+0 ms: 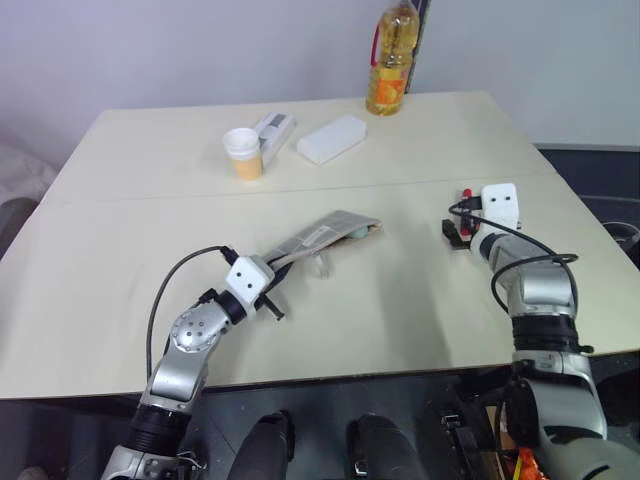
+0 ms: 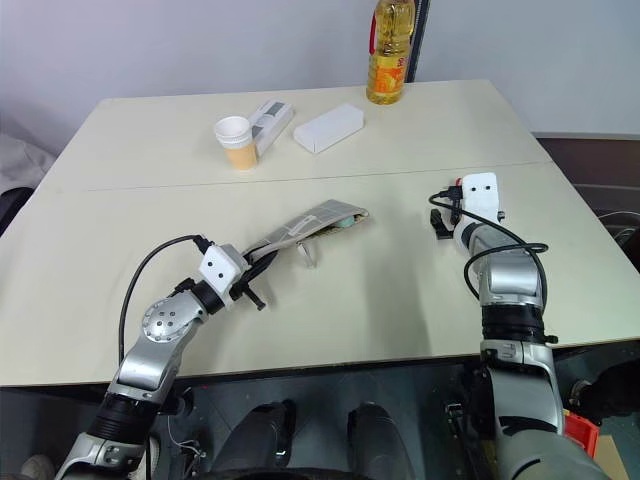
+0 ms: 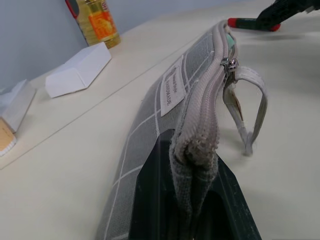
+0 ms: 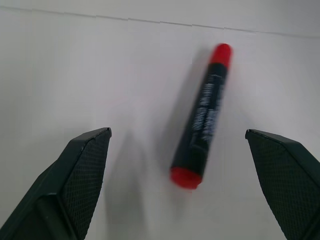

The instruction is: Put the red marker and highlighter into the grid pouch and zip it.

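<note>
The left end effector [image 3: 192, 200] is clamped on the near end of the grid pouch [image 1: 325, 234], which is held above the surface [image 1: 400, 310] with its long axis running from about 8 o'clock, at the fingers, up toward 2 o'clock. At that far, unzipped end a bit of the pale green highlighter [image 1: 358, 232] peeks out (the rest is hidden inside). The zipper pull cord [image 3: 252, 115] hangs in a loop beside the pouch. Well to the right, the red marker [image 4: 202, 116] lies flat on the surface, its long axis roughly 12 to 6 o'clock in the right wrist view. The right end effector [image 4: 192, 200] hovers over it with fingers spread wide, not touching.
</note>
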